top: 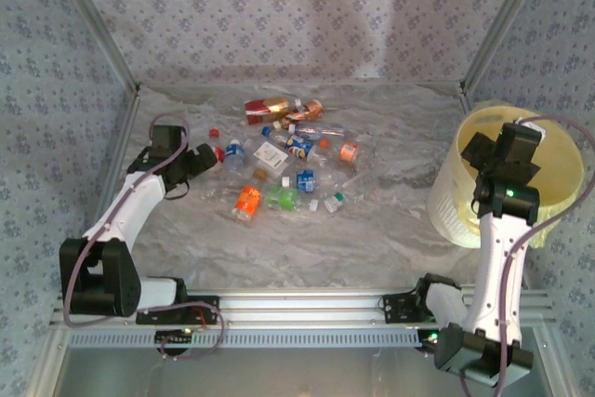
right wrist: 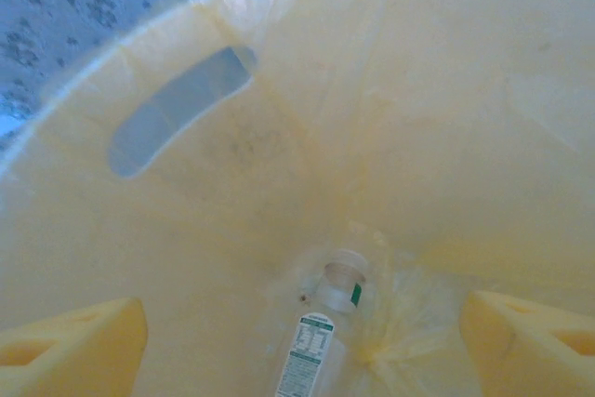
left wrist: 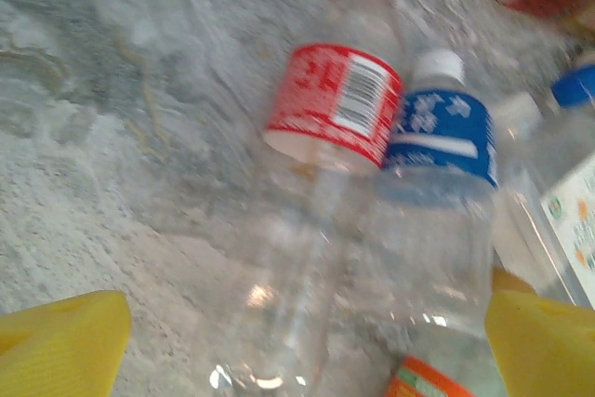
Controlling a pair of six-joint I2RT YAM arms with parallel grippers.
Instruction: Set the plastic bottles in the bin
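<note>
- Presently the left gripper is wide open and empty. Its yellow pads straddle two clear plastic bottles lying side by side and touching on the grey marbled table: a red-labelled bottle and a blue-labelled bottle.
- Recommendation: close on one bottle body only, below its label. Pinching both at once would likely let one slip.
- The right gripper hangs over the large round pale-yellow bag-lined bin at the right edge of the top view. Its jaws are spread wide, holding nothing.
- Count: two arms and one bin. One white-labelled bottle lies on the bin's floor. Roughly a dozen loose bottles cluster at upper centre; the exact number is unclear.
</note>
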